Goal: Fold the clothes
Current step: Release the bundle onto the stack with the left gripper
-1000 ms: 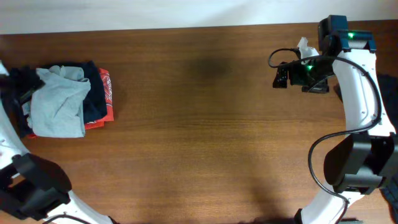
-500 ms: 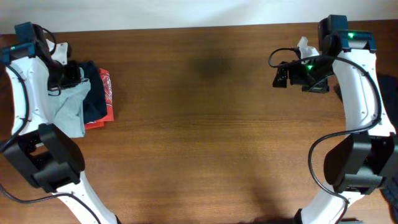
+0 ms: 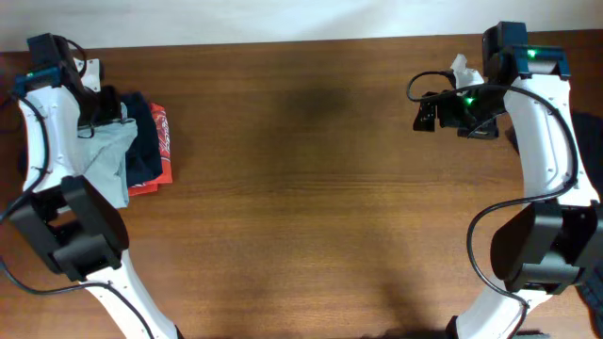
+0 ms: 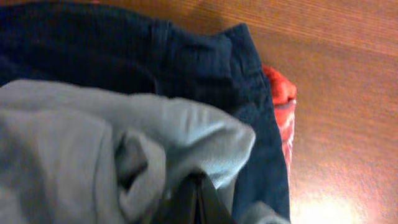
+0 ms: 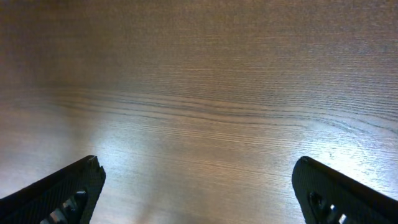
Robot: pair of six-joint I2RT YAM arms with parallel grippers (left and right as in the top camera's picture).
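The clothes, a pale grey-blue T-shirt (image 3: 111,158), lie crumpled on top of a folded pile at the table's far left. My left gripper (image 3: 102,111) sits over the shirt's upper edge. In the left wrist view its dark fingers (image 4: 198,200) are pressed together, their tips buried in a raised fold of the grey cloth (image 4: 186,134). My right gripper (image 3: 424,115) hovers over bare wood at the far right. There its fingertips (image 5: 68,186) stand wide apart with nothing between them.
Under the shirt are a folded navy garment (image 3: 143,141) and a red one (image 3: 163,141); the left wrist view shows both, navy (image 4: 186,56) and red (image 4: 283,106). Dark blue cloth lies behind the right arm.
The left arm swung down from the table's left edge over the pile, and its gripper closed on the shirt's upper fold, bunching it. The right arm has not moved.
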